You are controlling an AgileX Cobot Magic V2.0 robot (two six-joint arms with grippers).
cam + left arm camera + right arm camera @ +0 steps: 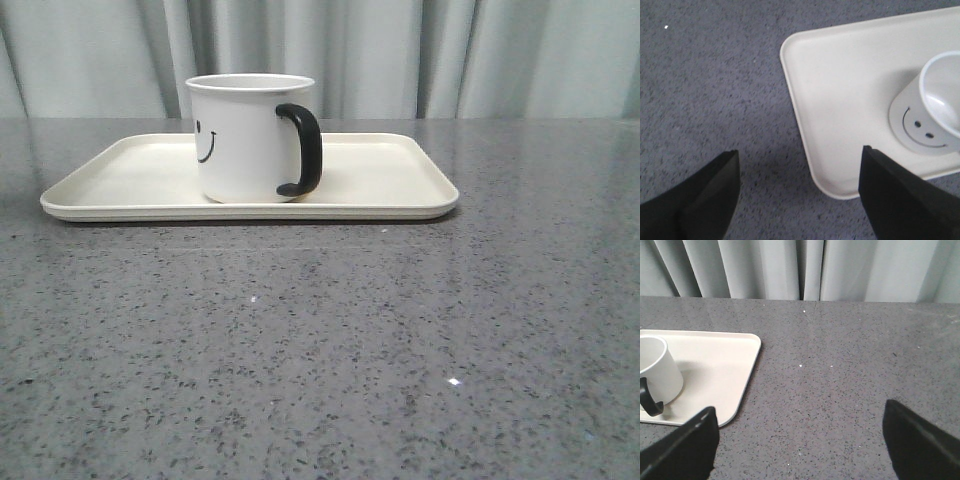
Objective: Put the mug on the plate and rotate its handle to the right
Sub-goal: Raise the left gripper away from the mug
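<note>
The white mug [248,138] with a black smiley face stands upright on the cream plate [390,180], at about its middle. Its black handle [303,149] points to the right and a little toward the front. The mug also shows in the left wrist view [927,117] and the right wrist view [655,370]. My left gripper [800,155] is open and empty above the plate's near corner [840,165] and the table. My right gripper [799,412] is open and empty over bare table beside the plate's right end [735,370]. Neither gripper shows in the front view.
The grey speckled table [320,340] stretches from the plate to the front edge. Grey curtains [400,50] hang behind the table.
</note>
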